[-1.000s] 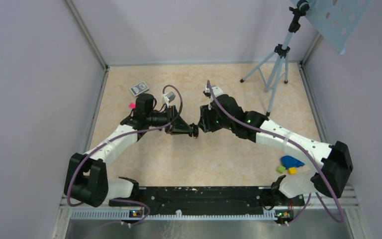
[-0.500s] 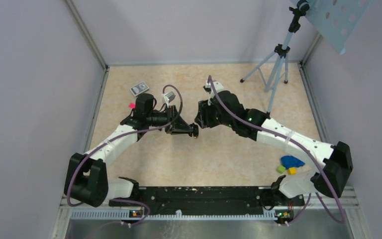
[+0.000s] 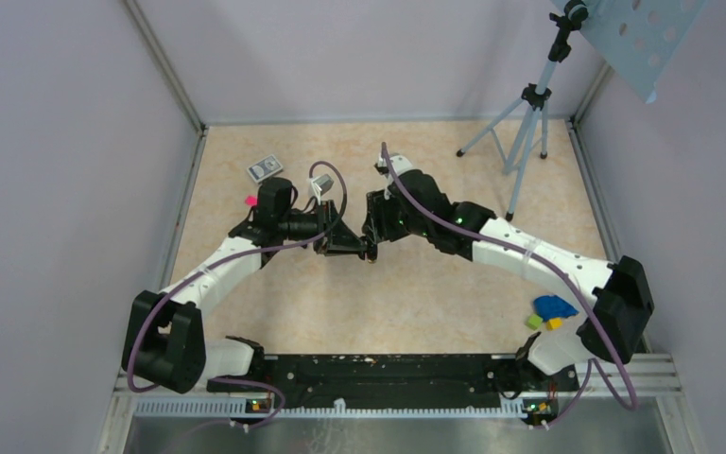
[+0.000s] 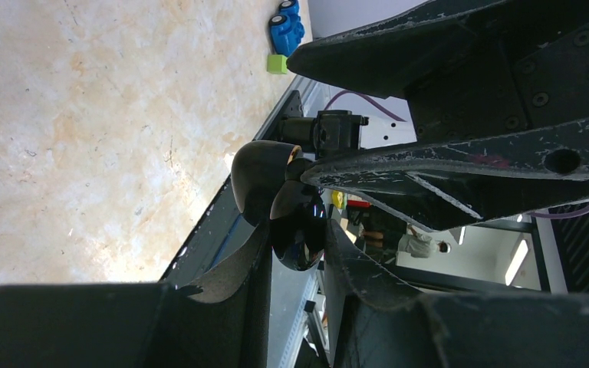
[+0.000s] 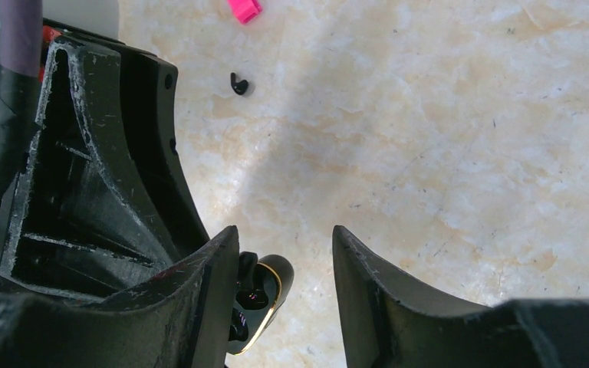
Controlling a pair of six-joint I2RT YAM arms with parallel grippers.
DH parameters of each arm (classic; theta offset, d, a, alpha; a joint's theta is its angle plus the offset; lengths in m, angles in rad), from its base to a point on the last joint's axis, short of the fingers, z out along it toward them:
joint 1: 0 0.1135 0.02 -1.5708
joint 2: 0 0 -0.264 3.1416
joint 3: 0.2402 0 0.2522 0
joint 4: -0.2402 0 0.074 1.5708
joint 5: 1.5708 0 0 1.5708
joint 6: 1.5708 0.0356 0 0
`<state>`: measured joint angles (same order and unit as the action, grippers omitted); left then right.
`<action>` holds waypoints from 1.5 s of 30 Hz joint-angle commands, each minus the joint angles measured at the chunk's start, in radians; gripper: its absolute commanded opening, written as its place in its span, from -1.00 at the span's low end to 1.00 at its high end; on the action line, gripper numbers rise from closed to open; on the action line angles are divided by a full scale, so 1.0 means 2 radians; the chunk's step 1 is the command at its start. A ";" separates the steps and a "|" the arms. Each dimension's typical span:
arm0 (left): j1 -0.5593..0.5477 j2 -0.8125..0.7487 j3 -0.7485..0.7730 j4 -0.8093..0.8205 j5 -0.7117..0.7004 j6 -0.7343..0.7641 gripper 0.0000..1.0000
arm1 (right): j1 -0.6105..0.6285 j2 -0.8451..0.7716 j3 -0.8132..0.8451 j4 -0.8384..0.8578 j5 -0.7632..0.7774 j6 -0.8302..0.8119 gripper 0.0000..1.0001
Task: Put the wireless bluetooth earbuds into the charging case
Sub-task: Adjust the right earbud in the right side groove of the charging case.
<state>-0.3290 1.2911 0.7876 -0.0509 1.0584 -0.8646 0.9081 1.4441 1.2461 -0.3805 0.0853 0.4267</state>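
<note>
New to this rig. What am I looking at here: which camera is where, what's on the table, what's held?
The left arm and right arm are robot arms bolted at the near edge of the table, each ending in a two-finger pincer. The wide picture looks down from above and behind them. The other two come from wrist cameras, so each shows its own pincer up close. The left pincer is shut on a small glossy black charging case, which looks open. The right pincer is open beside it, apparently empty. One tiny black earbud lies on the table; a second is at the open case, by the right pincer's fingertip. Also there: a pink piece, a grey item, a blue toy, small coloured blocks and a tripod.
</note>
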 commanded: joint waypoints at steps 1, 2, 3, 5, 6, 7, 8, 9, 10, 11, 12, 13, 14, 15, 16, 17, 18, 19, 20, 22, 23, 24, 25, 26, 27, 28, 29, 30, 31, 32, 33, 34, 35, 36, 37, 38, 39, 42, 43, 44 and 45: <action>0.000 -0.015 0.006 0.028 0.010 0.002 -1.00 | 0.007 0.000 0.022 0.001 0.008 -0.006 -0.05; 0.000 -0.015 0.007 0.028 0.010 0.002 -1.00 | 0.006 -0.001 0.019 0.002 0.010 -0.005 -0.05; 0.000 -0.014 0.007 0.028 0.010 0.002 -1.00 | 0.007 -0.005 0.015 0.004 0.012 -0.004 -0.05; 0.000 -0.015 0.006 0.028 0.010 0.002 -1.00 | 0.007 -0.009 0.010 0.003 0.016 -0.003 -0.06; 0.000 -0.016 0.006 0.028 0.010 0.001 -1.00 | 0.007 -0.011 0.008 0.001 0.018 -0.003 -0.06; 0.000 -0.015 0.007 0.028 0.010 0.001 -1.00 | 0.007 -0.012 0.007 0.000 0.019 -0.004 -0.06; 0.000 -0.015 0.005 0.028 0.010 0.001 -1.00 | 0.007 -0.014 0.004 -0.001 0.019 -0.003 -0.06; 0.000 -0.015 0.006 0.028 0.010 0.001 -1.00 | 0.007 -0.015 0.002 -0.001 0.021 -0.003 -0.07; 0.000 -0.015 0.006 0.027 0.010 0.001 -1.00 | 0.007 -0.017 0.000 -0.002 0.023 -0.003 -0.07; 0.000 -0.014 0.006 0.028 0.010 0.002 -1.00 | 0.007 -0.020 -0.001 -0.002 0.023 -0.003 -0.08; 0.000 -0.014 0.006 0.028 0.010 0.002 -1.00 | 0.007 -0.022 -0.003 -0.003 0.025 -0.002 -0.08; 0.000 -0.014 0.005 0.028 0.010 0.002 -1.00 | 0.006 -0.024 -0.004 -0.003 0.026 -0.002 -0.09; 0.000 -0.013 0.006 0.028 0.010 0.002 -1.00 | 0.007 -0.026 -0.004 -0.004 0.028 -0.002 -0.09; 0.000 -0.012 0.006 0.028 0.010 0.002 -1.00 | 0.006 -0.028 -0.005 -0.005 0.029 -0.002 -0.09; -0.001 -0.013 0.006 0.028 0.010 0.002 -1.00 | 0.006 -0.028 -0.006 -0.005 0.030 -0.002 -0.10; -0.001 -0.012 0.006 0.028 0.009 0.002 -1.00 | 0.007 -0.029 -0.006 -0.005 0.031 -0.003 -0.10; 0.000 -0.011 0.006 0.028 0.010 0.002 -1.00 | 0.006 -0.030 -0.006 -0.005 0.031 -0.003 -0.11; 0.000 -0.011 0.006 0.028 0.010 0.002 -1.00 | 0.006 -0.031 -0.007 -0.006 0.032 -0.003 -0.11; 0.000 -0.011 0.007 0.028 0.010 0.002 -1.00 | 0.006 -0.032 -0.008 -0.006 0.032 -0.003 -0.11; 0.000 -0.010 0.007 0.028 0.010 0.002 -1.00 | 0.007 -0.032 -0.010 -0.007 0.032 -0.003 -0.11; 0.000 -0.010 0.008 0.028 0.011 0.002 -1.00 | 0.007 -0.032 -0.010 -0.008 0.033 -0.002 -0.12; 0.000 -0.010 0.008 0.029 0.011 0.002 -1.00 | 0.006 -0.032 -0.010 -0.008 0.033 -0.002 -0.12; 0.000 -0.009 0.008 0.029 0.011 0.002 -1.00 | 0.007 -0.032 -0.010 -0.007 0.033 -0.002 -0.12; 0.000 -0.009 0.008 0.029 0.011 0.002 -1.00 | 0.007 -0.032 -0.009 -0.005 0.033 -0.002 -0.12; 0.000 -0.009 0.008 0.029 0.011 0.002 -1.00 | 0.006 -0.032 -0.007 -0.005 0.033 -0.003 -0.13; 0.000 -0.009 0.007 0.028 0.011 0.002 -1.00 | 0.007 -0.030 -0.005 -0.006 0.033 -0.002 -0.15; 0.000 -0.009 0.008 0.028 0.011 0.002 -1.00 | 0.007 -0.030 -0.003 -0.007 0.033 -0.003 -0.16; 0.000 -0.008 0.008 0.029 0.011 0.002 -1.00 | 0.007 -0.030 -0.002 -0.006 0.034 -0.003 -0.16; 0.000 -0.008 0.008 0.029 0.010 0.002 -1.00 | 0.007 -0.030 -0.002 -0.006 0.034 -0.003 -0.16; 0.000 -0.008 0.008 0.029 0.010 0.002 -1.00 | 0.007 -0.031 -0.002 -0.008 0.034 -0.004 -0.16; 0.000 -0.007 0.008 0.029 0.011 0.002 -1.00 | 0.007 -0.032 -0.003 -0.008 0.034 -0.005 -0.16; 0.000 -0.006 0.009 0.029 0.010 0.001 -1.00 | 0.006 -0.033 -0.004 -0.010 0.034 -0.006 -0.16; 0.000 -0.005 0.009 0.030 0.010 0.001 -1.00 | 0.006 -0.033 -0.004 -0.012 0.034 -0.006 -0.16; 0.000 -0.005 0.010 0.030 0.010 0.001 -1.00 | 0.006 -0.035 -0.006 -0.013 0.034 -0.006 -0.16; 0.000 -0.005 0.011 0.030 0.010 0.001 -1.00 | 0.006 -0.036 -0.007 -0.013 0.034 -0.007 -0.17; 0.000 -0.005 0.011 0.030 0.010 0.001 -1.00 | 0.006 -0.038 -0.009 -0.014 0.034 -0.007 -0.17; 0.000 -0.004 0.010 0.030 0.010 0.001 -1.00 | 0.006 -0.040 -0.011 -0.014 0.034 -0.007 -0.17; 0.000 -0.004 0.011 0.030 0.009 0.001 -1.00 | 0.006 -0.046 -0.017 -0.016 0.033 -0.007 -0.17; 0.000 -0.004 0.010 0.029 0.008 0.001 -1.00 | 0.006 -0.047 -0.019 -0.018 0.033 -0.007 -0.17; 0.000 -0.005 0.010 0.029 0.008 0.001 -1.00 | 0.006 -0.049 -0.021 -0.018 0.032 -0.006 -0.17; 0.000 -0.005 0.010 0.029 0.008 0.001 -1.00 | 0.007 -0.050 -0.023 -0.019 0.031 -0.006 -0.17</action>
<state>-0.3290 1.2915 0.7876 -0.0513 1.0592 -0.8650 0.9096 1.3918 1.2125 -0.4122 0.1448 0.4259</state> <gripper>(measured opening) 0.319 0.417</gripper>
